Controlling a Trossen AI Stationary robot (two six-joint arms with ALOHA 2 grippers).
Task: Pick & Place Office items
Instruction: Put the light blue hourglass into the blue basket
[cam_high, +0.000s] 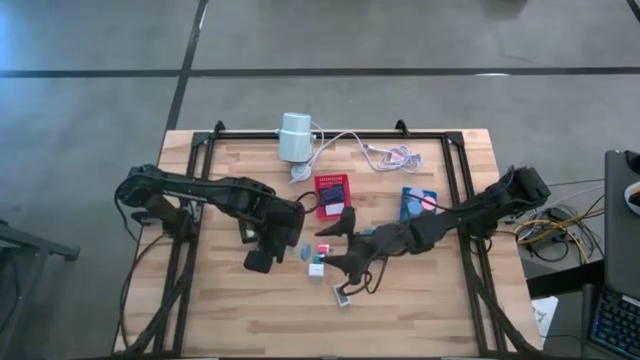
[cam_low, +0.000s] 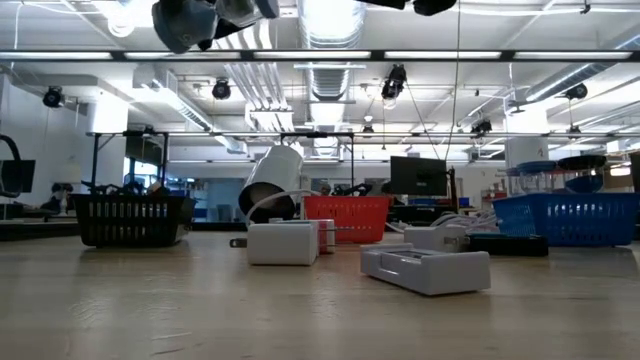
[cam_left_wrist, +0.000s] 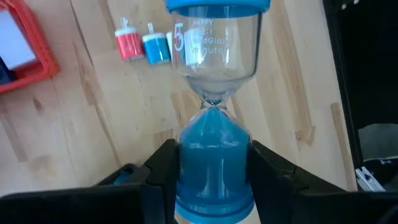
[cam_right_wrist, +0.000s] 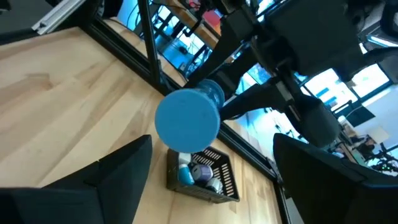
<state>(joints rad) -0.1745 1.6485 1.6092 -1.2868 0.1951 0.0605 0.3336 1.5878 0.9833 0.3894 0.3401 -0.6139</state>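
Note:
An hourglass with blue sand and blue end caps is clear of the table, and my left gripper is shut on it. From above it shows as a blue bit just right of that gripper. My right gripper stands open a little to the hourglass's right. It faces the free blue cap without touching it. Small office items lie on the wood below: a red piece, a blue piece and white blocks. My left gripper pinches the hourglass by its sand-filled bulb, one finger on each side of the glass. The fingers slant steeply down from above and lie across the hourglass. Its clear bulb and far cap stick out to the side of the fingers, clear of the table.
A red tray and a blue tray holding a pink disc lie behind the grippers. A black basket with small pieces sits under the left arm. A white cylinder with its cable lies at the far edge. Bare wood runs along the near edge.

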